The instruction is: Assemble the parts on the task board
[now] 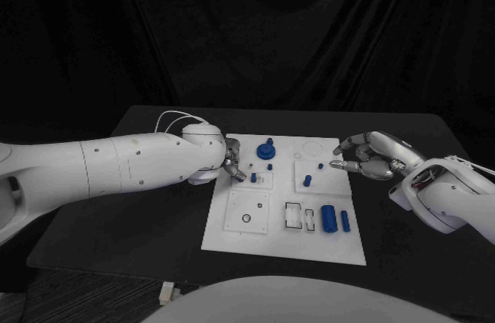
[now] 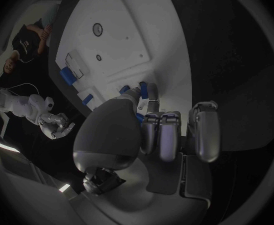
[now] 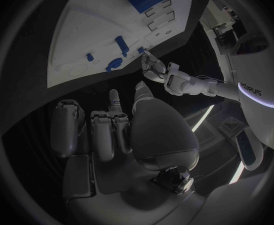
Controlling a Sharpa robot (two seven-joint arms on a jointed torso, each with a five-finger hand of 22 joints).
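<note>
White task board (image 1: 247, 237) flat mid-table, small blue parts (image 1: 328, 218) on it, perhaps some upright.

The black table (image 1: 154, 223) lies bare on both sides of the white rectangular task board (image 1: 232, 241), so there is open room along the board's left edge nearer the robot and beyond its right edge. The left hand (image 1: 229, 162) sits over the board's left edge, blocking that side at mid-height. The right hand (image 1: 369, 156) hovers off the board's far right corner. Between the two hands stand obstacles: a round blue knob with an upright stem (image 1: 266, 150) and small blue upright pegs (image 1: 254, 176). Near the board's front right, a blue cylinder lying flat (image 1: 328, 218) and a thinner blue bar (image 1: 345, 221) lie side by side; the board's front left quarter is low and flat.
</note>
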